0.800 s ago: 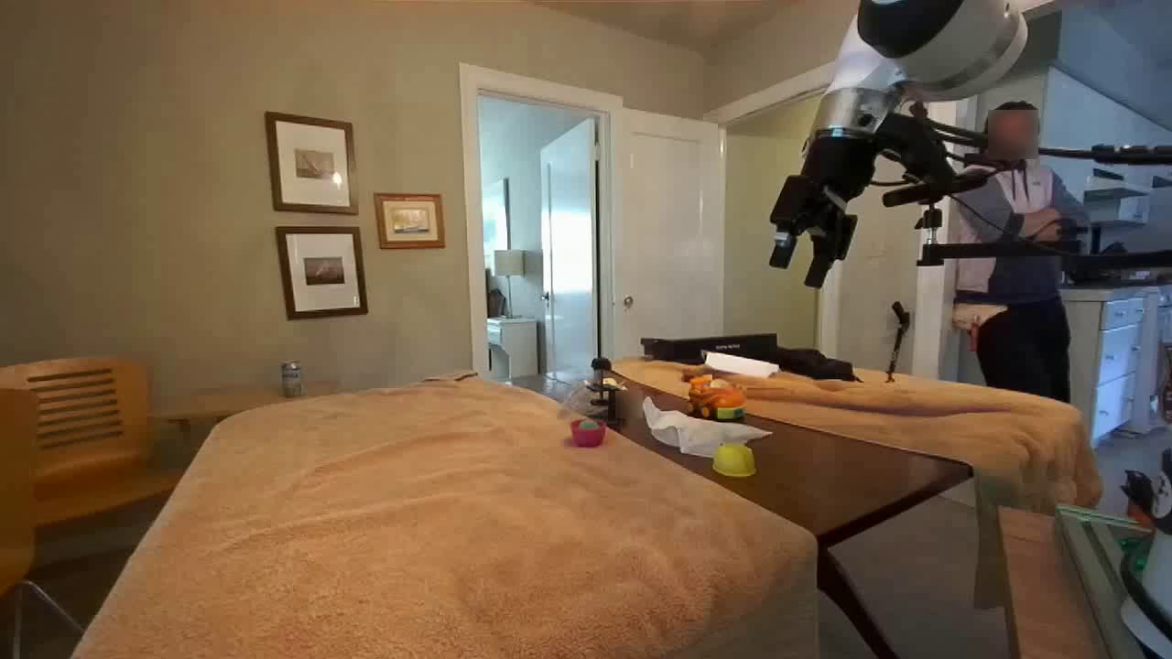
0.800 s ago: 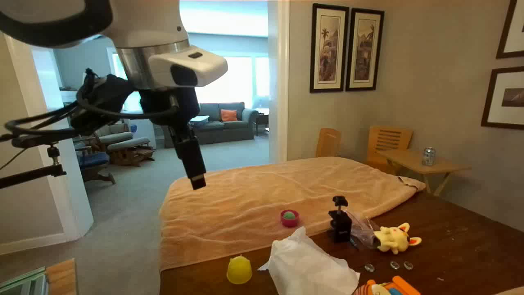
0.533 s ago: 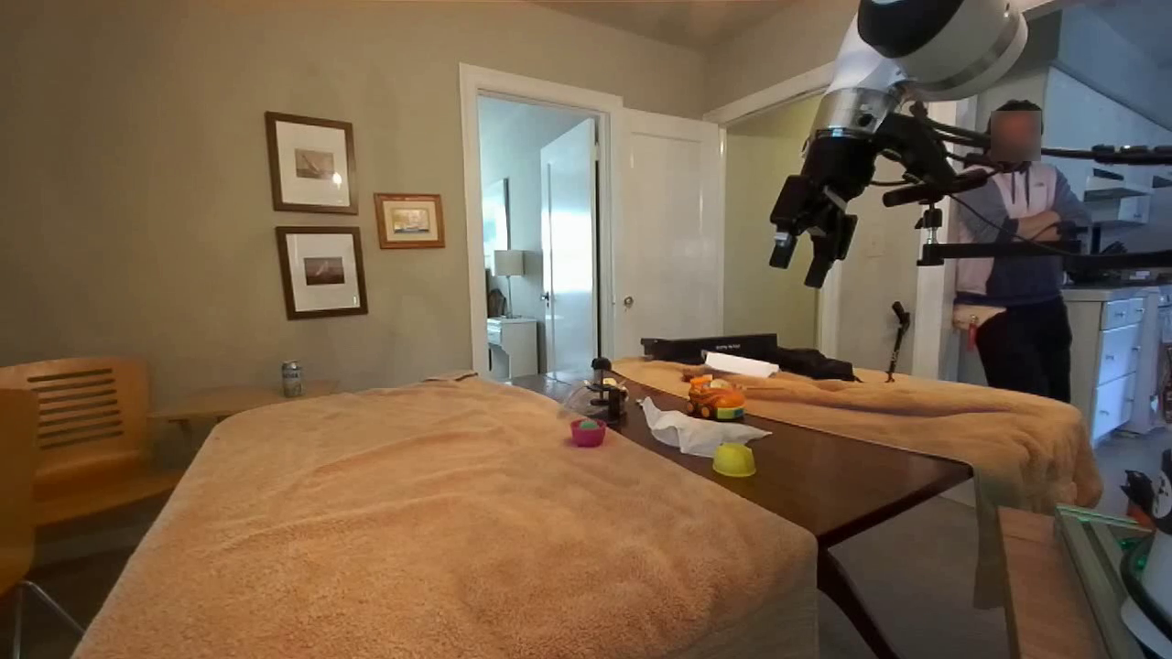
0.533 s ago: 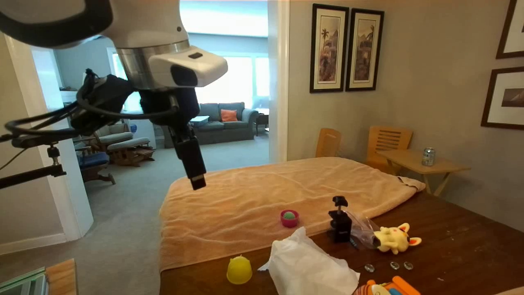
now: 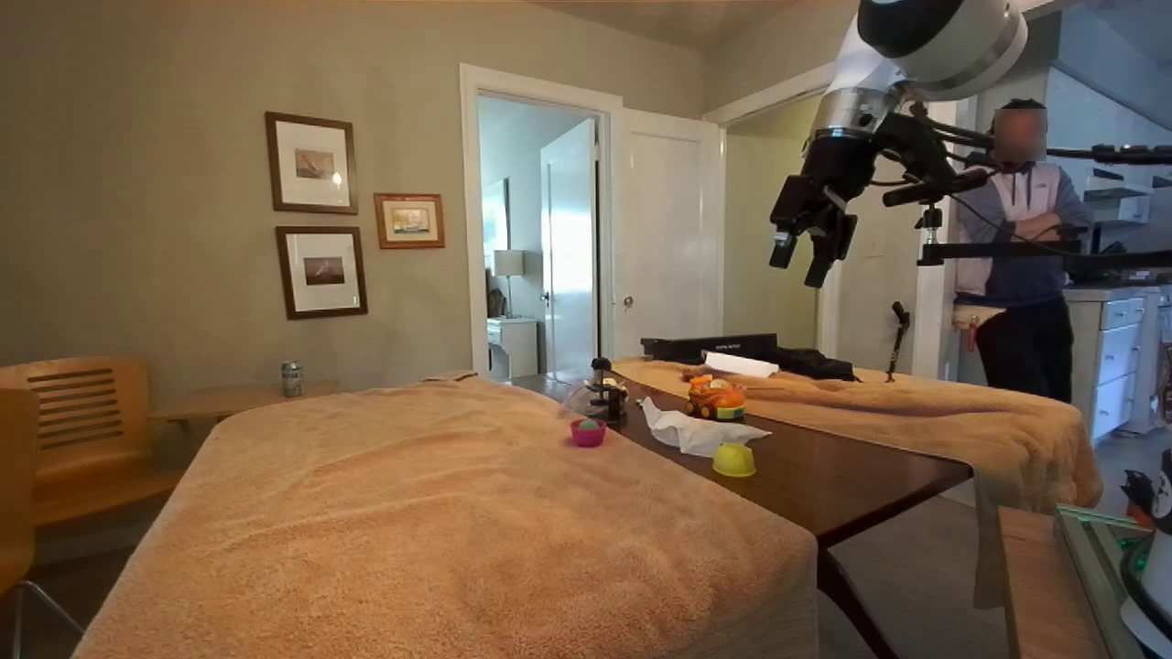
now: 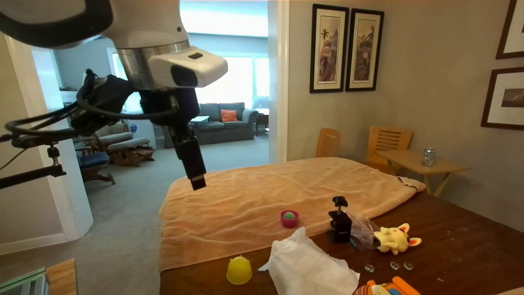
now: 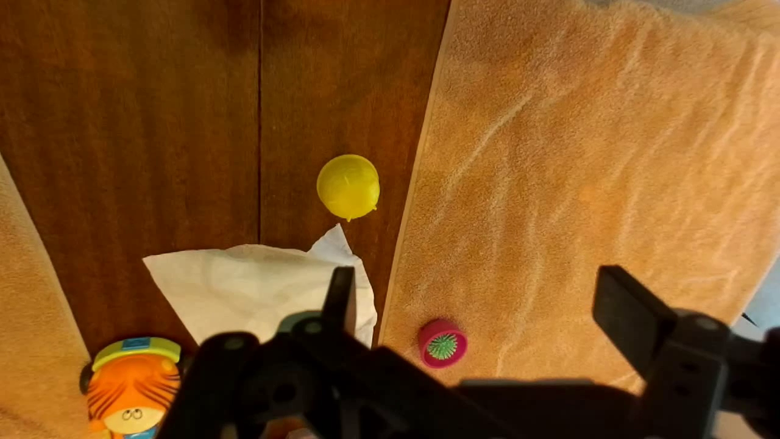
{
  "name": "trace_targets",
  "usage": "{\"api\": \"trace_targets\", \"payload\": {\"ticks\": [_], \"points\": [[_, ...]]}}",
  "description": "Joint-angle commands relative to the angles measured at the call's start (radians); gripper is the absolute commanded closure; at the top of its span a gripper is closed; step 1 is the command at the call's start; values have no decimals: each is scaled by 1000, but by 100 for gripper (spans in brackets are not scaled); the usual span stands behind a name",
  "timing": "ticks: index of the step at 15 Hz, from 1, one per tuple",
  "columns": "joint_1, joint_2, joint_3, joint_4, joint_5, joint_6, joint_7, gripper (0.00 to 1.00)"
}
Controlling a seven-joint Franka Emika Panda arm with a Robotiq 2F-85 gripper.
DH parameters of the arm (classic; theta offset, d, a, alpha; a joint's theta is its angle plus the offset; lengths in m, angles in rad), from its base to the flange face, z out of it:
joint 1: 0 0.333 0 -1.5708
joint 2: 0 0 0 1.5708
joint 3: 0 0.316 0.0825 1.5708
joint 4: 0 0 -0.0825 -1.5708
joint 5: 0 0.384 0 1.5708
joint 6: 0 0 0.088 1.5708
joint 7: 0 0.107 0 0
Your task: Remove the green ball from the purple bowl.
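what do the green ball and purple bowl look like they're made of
Green ball: probably rubber or soft plastic, bristly, given its fine spikes. Purple bowl: likely molded plastic or silicone, smooth and fairly matte, given its clean rim and even color.

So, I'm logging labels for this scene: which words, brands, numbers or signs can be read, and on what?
None can be read for certain.
Long black object: white lettering, too small to read.
Drink can: printing, too blurred.
Black clamp-like device: pale marking, too small.
Person's jacket: small chest mark, too blurred.
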Motion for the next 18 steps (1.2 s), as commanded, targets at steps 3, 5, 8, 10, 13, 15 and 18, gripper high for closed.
{"api": "trace_targets", "payload": {"ticks": [3,5,8,10,13,15,18], "points": [[-16,102,-14,53,-5,0,-76,0],[-1,172,-40,98,-43,-32,-191,0],[27,260,-75,147,-37,-25,-364,0],[54,311,-93,176,-12,-3,-484,0],[27,290,-64,150,-7,2,-505,0],[38,325,-61,173,-4,10,-557,0],[41,340,-60,182,-4,11,-571,0]]}}
